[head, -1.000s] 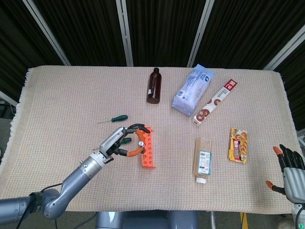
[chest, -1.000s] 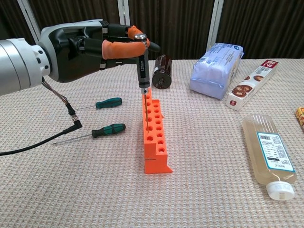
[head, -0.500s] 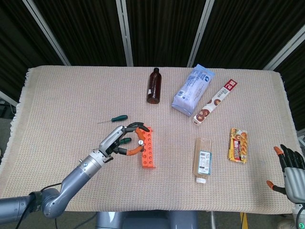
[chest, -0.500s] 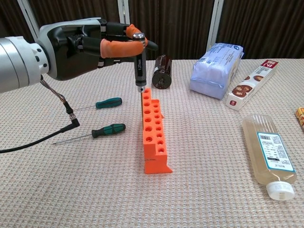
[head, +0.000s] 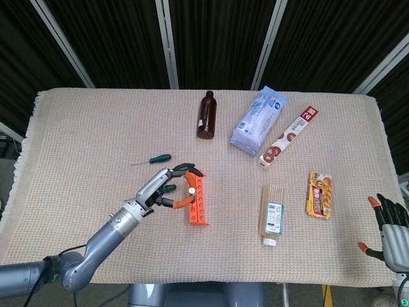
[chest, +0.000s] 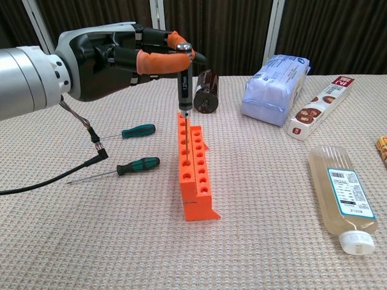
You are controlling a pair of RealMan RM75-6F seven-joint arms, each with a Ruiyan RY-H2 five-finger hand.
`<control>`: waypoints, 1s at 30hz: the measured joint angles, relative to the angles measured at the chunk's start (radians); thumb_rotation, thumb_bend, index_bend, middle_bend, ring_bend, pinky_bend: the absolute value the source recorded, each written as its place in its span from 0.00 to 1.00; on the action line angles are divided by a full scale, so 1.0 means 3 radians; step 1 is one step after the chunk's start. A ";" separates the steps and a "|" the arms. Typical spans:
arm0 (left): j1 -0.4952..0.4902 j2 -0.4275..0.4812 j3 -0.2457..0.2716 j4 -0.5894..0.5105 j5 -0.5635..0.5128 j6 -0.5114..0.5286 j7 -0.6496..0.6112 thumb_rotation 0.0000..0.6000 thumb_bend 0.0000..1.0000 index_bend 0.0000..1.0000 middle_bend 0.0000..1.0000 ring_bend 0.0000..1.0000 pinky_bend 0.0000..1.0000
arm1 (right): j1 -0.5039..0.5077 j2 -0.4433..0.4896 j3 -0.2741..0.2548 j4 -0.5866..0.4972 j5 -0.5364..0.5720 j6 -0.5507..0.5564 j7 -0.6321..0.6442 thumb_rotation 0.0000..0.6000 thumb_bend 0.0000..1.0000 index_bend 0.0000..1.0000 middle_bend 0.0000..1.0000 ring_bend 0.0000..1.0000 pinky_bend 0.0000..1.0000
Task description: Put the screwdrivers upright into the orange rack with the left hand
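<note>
The orange rack (chest: pixel 193 166) (head: pixel 197 201) lies mid-table, its holes facing up. My left hand (chest: pixel 130 57) (head: pixel 167 188) pinches a black-handled screwdriver (chest: pixel 185 81) upright, its thin shaft hanging over the rack's holes. Two green-handled screwdrivers lie flat on the cloth to the rack's left: one nearer (chest: pixel 138 165), one further back (chest: pixel 138 130) (head: pixel 159 158). My right hand (head: pixel 391 233) shows only in the head view, at the lower right corner off the table, fingers spread and holding nothing.
A brown bottle (chest: pixel 205 90) lies behind the rack. A blue-white bag (chest: pixel 275 80), a long biscuit box (chest: pixel 317 107) and a flat clear bottle (chest: pixel 346 196) sit to the right. A snack packet (head: pixel 319 194) lies further right. A black cable (chest: pixel 72 175) runs at the left.
The left hand shifted the black-handled screwdriver slightly right. The rack itself has nudged a little toward the left.
</note>
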 measured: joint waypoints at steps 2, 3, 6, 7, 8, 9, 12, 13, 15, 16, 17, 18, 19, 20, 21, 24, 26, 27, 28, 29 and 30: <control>-0.0002 0.0006 -0.0002 -0.0004 -0.0006 -0.0003 0.0010 1.00 0.42 0.68 0.24 0.07 0.00 | 0.0001 0.0000 0.0002 0.0001 0.0001 -0.0001 0.0001 1.00 0.02 0.07 0.00 0.00 0.00; -0.0003 0.0007 0.0000 -0.0004 -0.0007 -0.0007 0.0014 1.00 0.42 0.68 0.24 0.07 0.00 | 0.0001 0.0000 0.0002 0.0002 0.0002 -0.0001 0.0002 1.00 0.02 0.07 0.00 0.00 0.00; -0.0007 0.0006 0.0009 0.0003 -0.0013 -0.0023 0.0018 1.00 0.42 0.68 0.24 0.07 0.00 | 0.0002 -0.0003 0.0003 0.0004 0.0004 -0.0005 0.0006 1.00 0.02 0.07 0.00 0.00 0.00; -0.0007 0.0003 0.0014 0.0009 -0.0015 -0.0027 0.0018 1.00 0.42 0.68 0.24 0.07 0.00 | 0.0002 -0.0004 0.0002 0.0007 0.0006 -0.0007 0.0007 1.00 0.03 0.07 0.00 0.00 0.00; -0.0006 -0.0001 0.0018 0.0015 -0.0015 -0.0028 0.0019 1.00 0.42 0.68 0.24 0.07 0.00 | 0.0002 -0.0004 0.0002 0.0009 0.0007 -0.0008 0.0007 1.00 0.03 0.07 0.00 0.00 0.00; -0.0006 -0.0006 0.0022 0.0022 -0.0014 -0.0029 0.0020 1.00 0.42 0.68 0.24 0.07 0.00 | 0.0001 -0.0005 0.0001 0.0009 0.0008 -0.0009 0.0008 1.00 0.03 0.07 0.00 0.00 0.00; -0.0009 -0.0028 0.0036 0.0046 -0.0015 -0.0028 0.0048 1.00 0.42 0.68 0.24 0.07 0.00 | -0.0001 -0.0004 0.0003 0.0011 0.0011 -0.0006 0.0010 1.00 0.02 0.07 0.00 0.00 0.00; -0.0010 -0.0038 0.0042 0.0056 -0.0017 -0.0026 0.0059 1.00 0.42 0.68 0.24 0.07 0.00 | -0.0001 -0.0004 0.0003 0.0012 0.0012 -0.0006 0.0010 1.00 0.02 0.07 0.00 0.00 0.00; -0.0010 -0.0050 0.0049 0.0066 -0.0020 -0.0025 0.0067 1.00 0.42 0.68 0.24 0.07 0.00 | -0.0002 -0.0003 0.0003 0.0012 0.0013 -0.0006 0.0011 1.00 0.03 0.07 0.00 0.00 0.00; -0.0011 -0.0058 0.0055 0.0074 -0.0021 -0.0025 0.0076 1.00 0.43 0.68 0.24 0.07 0.00 | -0.0002 -0.0004 0.0004 0.0014 0.0016 -0.0007 0.0014 1.00 0.02 0.07 0.00 0.00 0.00; -0.0013 -0.0067 0.0061 0.0080 -0.0023 -0.0027 0.0086 1.00 0.43 0.68 0.24 0.07 0.00 | -0.0002 -0.0005 0.0004 0.0014 0.0018 -0.0009 0.0015 1.00 0.02 0.07 0.00 0.00 0.00; -0.0015 -0.0076 0.0066 0.0087 -0.0025 -0.0028 0.0097 1.00 0.42 0.68 0.24 0.07 0.00 | -0.0002 -0.0005 0.0004 0.0016 0.0020 -0.0011 0.0016 1.00 0.02 0.07 0.00 0.00 0.00; -0.0016 -0.0085 0.0073 0.0095 -0.0027 -0.0028 0.0110 1.00 0.42 0.68 0.24 0.07 0.00 | -0.0001 -0.0006 0.0005 0.0017 0.0021 -0.0012 0.0017 1.00 0.02 0.07 0.00 0.00 0.00; -0.0017 -0.0097 0.0083 0.0106 -0.0028 -0.0027 0.0128 1.00 0.42 0.68 0.24 0.07 0.00 | -0.0001 -0.0006 0.0006 0.0019 0.0024 -0.0014 0.0018 1.00 0.03 0.07 0.00 0.00 0.00; -0.0017 -0.0109 0.0091 0.0117 -0.0028 -0.0024 0.0145 1.00 0.42 0.68 0.24 0.07 0.00 | 0.0000 -0.0006 0.0007 0.0020 0.0025 -0.0015 0.0019 1.00 0.03 0.07 0.00 0.00 0.00; -0.0016 -0.0153 0.0126 0.0158 -0.0022 -0.0008 0.0209 1.00 0.42 0.68 0.24 0.07 0.00 | 0.0001 -0.0006 0.0007 0.0022 0.0029 -0.0023 0.0020 1.00 0.02 0.07 0.00 0.00 0.00; -0.0014 -0.0188 0.0161 0.0191 -0.0019 -0.0005 0.0239 1.00 0.42 0.68 0.24 0.06 0.00 | 0.0003 -0.0006 0.0007 0.0022 0.0031 -0.0026 0.0020 1.00 0.03 0.07 0.00 0.00 0.00; -0.0014 -0.0197 0.0173 0.0202 -0.0018 -0.0009 0.0247 1.00 0.43 0.68 0.24 0.06 0.00 | 0.0003 -0.0006 0.0007 0.0022 0.0033 -0.0029 0.0020 1.00 0.03 0.07 0.00 0.00 0.00; -0.0013 -0.0208 0.0187 0.0214 -0.0017 -0.0014 0.0258 1.00 0.42 0.68 0.24 0.06 0.00 | 0.0005 -0.0007 0.0008 0.0022 0.0034 -0.0031 0.0020 1.00 0.02 0.07 0.00 0.00 0.00; -0.0012 -0.0226 0.0205 0.0237 -0.0014 -0.0017 0.0278 1.00 0.42 0.68 0.24 0.06 0.00 | 0.0005 -0.0007 0.0008 0.0022 0.0035 -0.0032 0.0019 1.00 0.02 0.07 0.00 0.00 0.00; -0.0011 -0.0243 0.0218 0.0255 -0.0011 -0.0017 0.0293 1.00 0.42 0.68 0.24 0.06 0.00 | 0.0007 -0.0007 0.0008 0.0022 0.0036 -0.0035 0.0017 1.00 0.03 0.07 0.00 0.00 0.00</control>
